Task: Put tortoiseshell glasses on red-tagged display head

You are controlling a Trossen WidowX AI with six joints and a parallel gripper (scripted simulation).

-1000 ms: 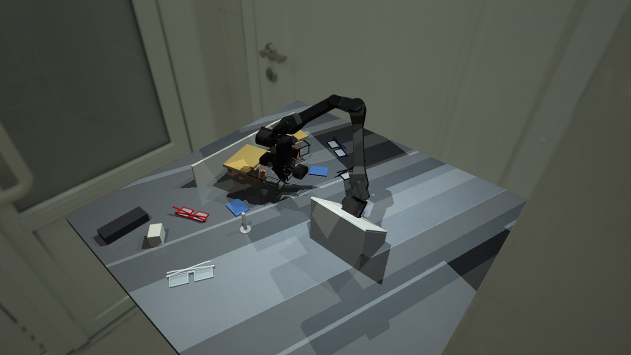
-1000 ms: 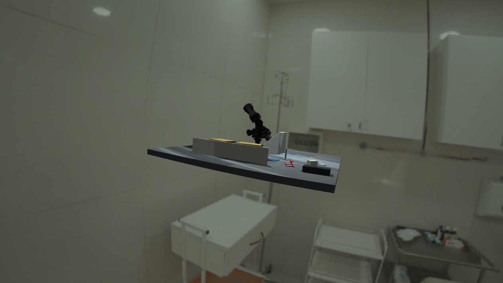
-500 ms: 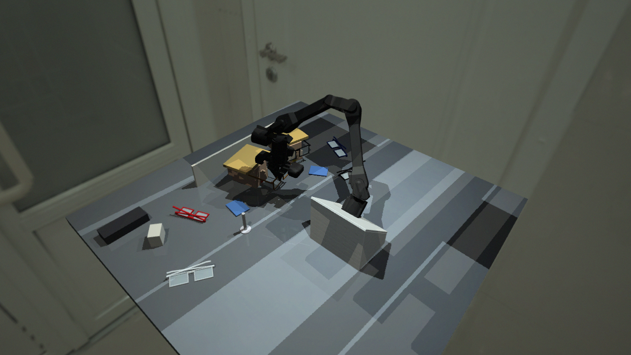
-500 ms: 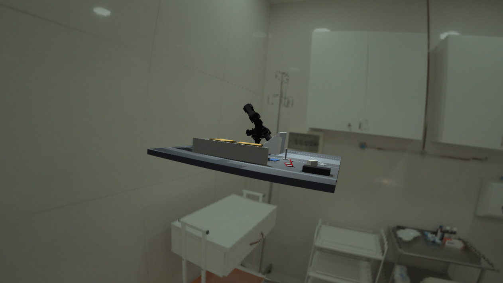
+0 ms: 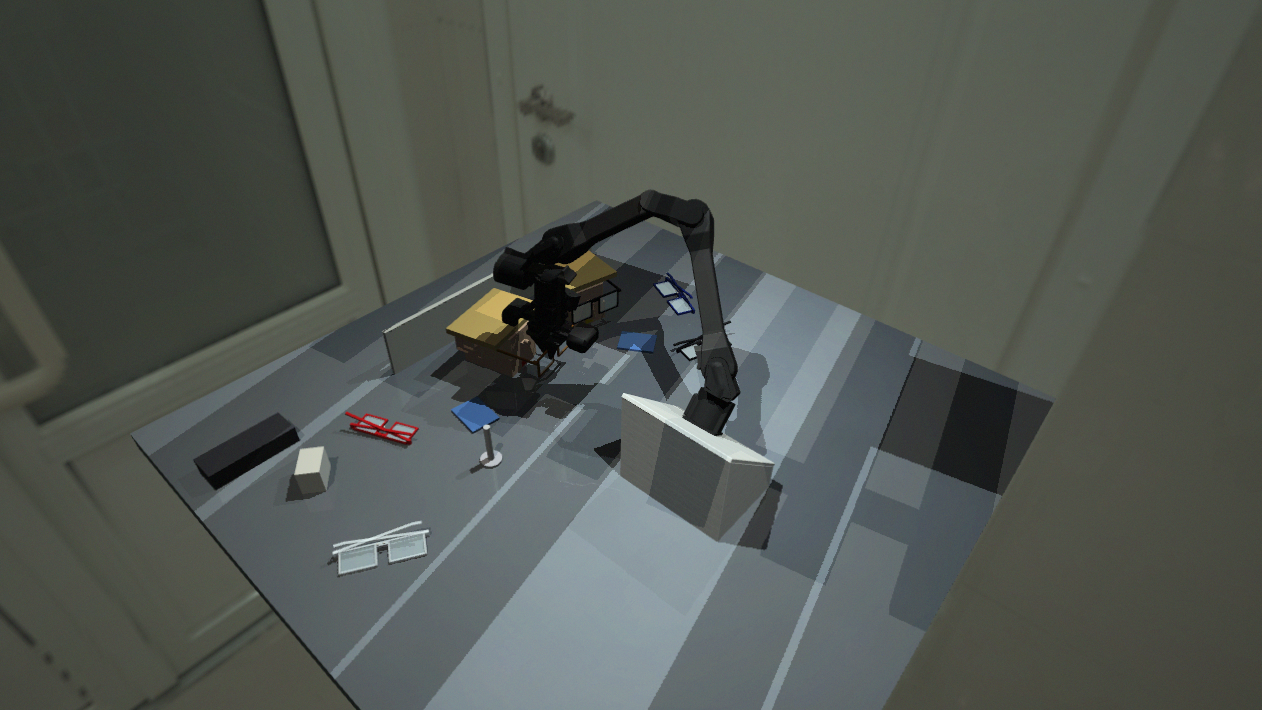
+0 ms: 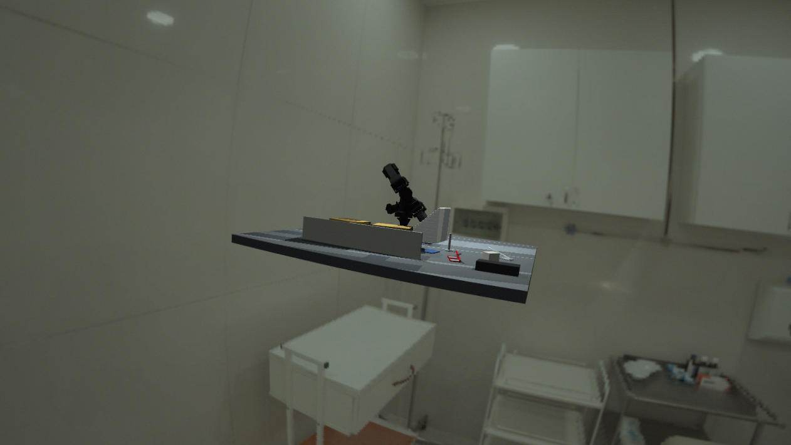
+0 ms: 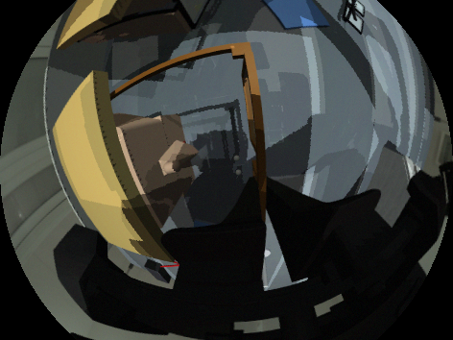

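Tortoiseshell glasses are pinched in the gripper, right by 1 of the 2 yellow-topped heads.

Your glasses: brown plastic-look frame, smooth. Head tops: yellow, matt w/ flat finish. Post stand: smooth, metal-look.

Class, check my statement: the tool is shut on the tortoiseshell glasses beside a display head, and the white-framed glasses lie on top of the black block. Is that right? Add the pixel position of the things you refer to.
Not quite: the white-framed glasses (image 5: 381,549) lie on the table (image 5: 547,609), apart from the black block (image 5: 247,448), as the top view shows. The rest stands.
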